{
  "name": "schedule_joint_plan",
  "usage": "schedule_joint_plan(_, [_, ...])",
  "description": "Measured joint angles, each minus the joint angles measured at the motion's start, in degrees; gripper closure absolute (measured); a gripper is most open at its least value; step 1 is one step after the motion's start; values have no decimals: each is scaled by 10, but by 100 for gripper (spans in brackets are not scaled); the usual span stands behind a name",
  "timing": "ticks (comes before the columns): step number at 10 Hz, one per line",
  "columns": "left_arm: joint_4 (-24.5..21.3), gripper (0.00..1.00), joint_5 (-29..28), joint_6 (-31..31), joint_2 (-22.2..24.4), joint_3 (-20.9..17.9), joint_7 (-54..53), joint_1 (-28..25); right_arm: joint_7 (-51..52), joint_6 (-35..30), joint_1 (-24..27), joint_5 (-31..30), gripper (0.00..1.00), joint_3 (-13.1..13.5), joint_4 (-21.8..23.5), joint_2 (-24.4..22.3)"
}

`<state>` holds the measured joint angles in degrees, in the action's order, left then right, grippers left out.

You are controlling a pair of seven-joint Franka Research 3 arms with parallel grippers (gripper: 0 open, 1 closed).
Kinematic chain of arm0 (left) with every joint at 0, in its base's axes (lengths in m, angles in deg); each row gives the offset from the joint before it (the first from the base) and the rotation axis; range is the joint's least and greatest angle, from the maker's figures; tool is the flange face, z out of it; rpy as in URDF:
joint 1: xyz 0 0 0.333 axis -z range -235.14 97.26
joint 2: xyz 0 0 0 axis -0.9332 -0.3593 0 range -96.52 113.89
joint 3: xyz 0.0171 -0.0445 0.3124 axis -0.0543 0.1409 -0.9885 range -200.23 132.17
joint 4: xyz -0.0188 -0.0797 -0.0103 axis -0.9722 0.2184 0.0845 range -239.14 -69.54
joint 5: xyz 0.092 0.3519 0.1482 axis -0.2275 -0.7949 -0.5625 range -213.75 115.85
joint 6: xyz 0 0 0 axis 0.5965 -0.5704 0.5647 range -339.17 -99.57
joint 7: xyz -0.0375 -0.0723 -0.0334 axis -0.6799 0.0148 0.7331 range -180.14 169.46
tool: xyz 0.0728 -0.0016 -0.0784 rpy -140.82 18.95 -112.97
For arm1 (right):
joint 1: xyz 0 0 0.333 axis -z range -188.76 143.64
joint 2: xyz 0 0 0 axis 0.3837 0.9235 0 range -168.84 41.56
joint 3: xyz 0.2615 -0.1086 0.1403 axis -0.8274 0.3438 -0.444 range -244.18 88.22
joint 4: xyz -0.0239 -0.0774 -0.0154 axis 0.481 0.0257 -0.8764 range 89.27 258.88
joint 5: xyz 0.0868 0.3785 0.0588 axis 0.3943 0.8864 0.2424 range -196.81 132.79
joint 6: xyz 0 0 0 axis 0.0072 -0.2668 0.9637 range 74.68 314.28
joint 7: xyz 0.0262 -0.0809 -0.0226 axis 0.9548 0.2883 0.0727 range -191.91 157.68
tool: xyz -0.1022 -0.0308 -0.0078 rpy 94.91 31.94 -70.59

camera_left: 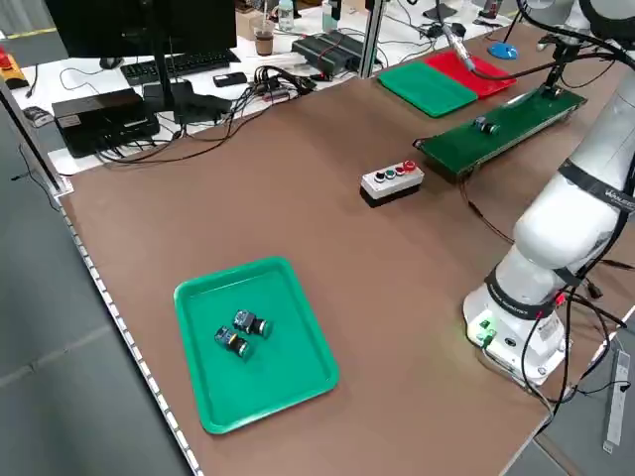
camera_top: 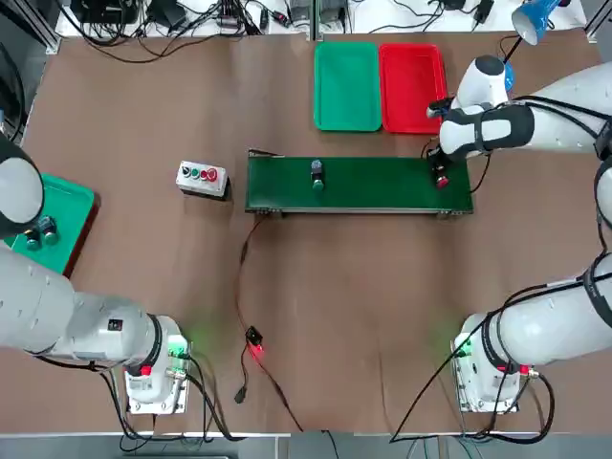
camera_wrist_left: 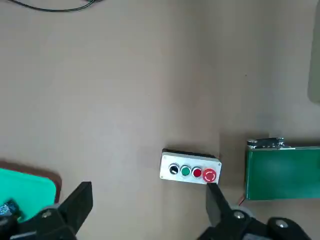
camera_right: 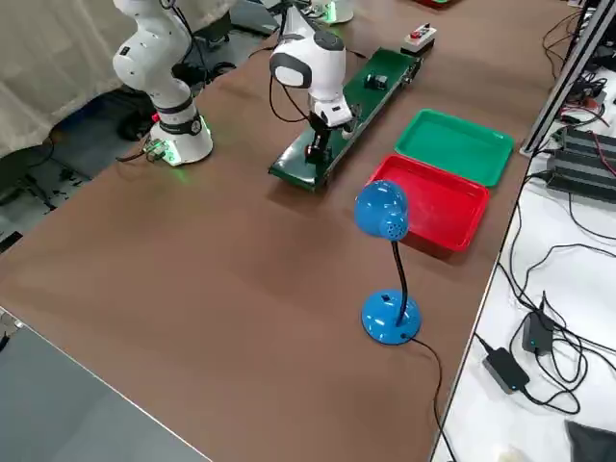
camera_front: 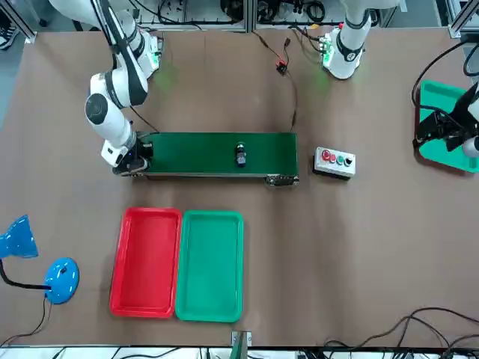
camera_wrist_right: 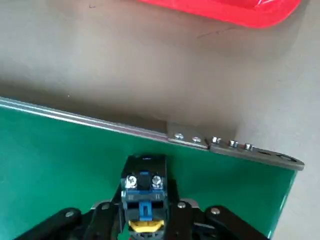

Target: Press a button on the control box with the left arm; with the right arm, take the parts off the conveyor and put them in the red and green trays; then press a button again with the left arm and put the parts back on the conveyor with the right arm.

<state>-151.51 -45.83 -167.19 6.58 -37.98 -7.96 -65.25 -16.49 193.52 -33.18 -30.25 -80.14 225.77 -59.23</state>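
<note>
The green conveyor (camera_top: 373, 191) runs across the middle of the table. At its right end my right gripper (camera_top: 440, 173) is down on the belt, shut on a small black part (camera_wrist_right: 145, 185) with a blue and yellow body. A second part (camera_top: 316, 174) stands farther left on the belt. The empty red tray (camera_top: 413, 86) and green tray (camera_top: 347, 86) lie just behind the conveyor. The control box (camera_top: 202, 178) sits left of the belt. My left gripper (camera_wrist_left: 147, 210) hangs open, high over the table's left side, well away from the box (camera_wrist_left: 190, 171).
Another green tray (camera_left: 288, 297) holding two parts (camera_left: 241, 332) lies at the table's left edge, below my left arm. A blue desk lamp (camera_right: 385, 217) stands at the far right corner. A thin cable with a red-lit plug (camera_top: 253, 342) trails from the conveyor toward the arm bases.
</note>
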Motion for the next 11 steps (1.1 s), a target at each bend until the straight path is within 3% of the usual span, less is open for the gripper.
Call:
schedule_joint_plan(1, [0, 0, 0, 6, 0, 0, 0, 0, 0, -1, 0, 0, 67, 0, -1, -3])
schedule_joint_plan(5, [1, 0, 0, 31, 0, 0, 0, 0, 0, -17, 0, 0, 67, 0, -30, -6])
schedule_joint_plan(8, [2, 0, 0, 32, 0, 0, 0, 0, -1, -48, 10, 0, 67, 6, -149, 18])
schedule_joint_plan(11, [2, 0, 0, 32, 0, 0, 0, 0, -1, -22, 36, 0, 67, 10, -289, 154])
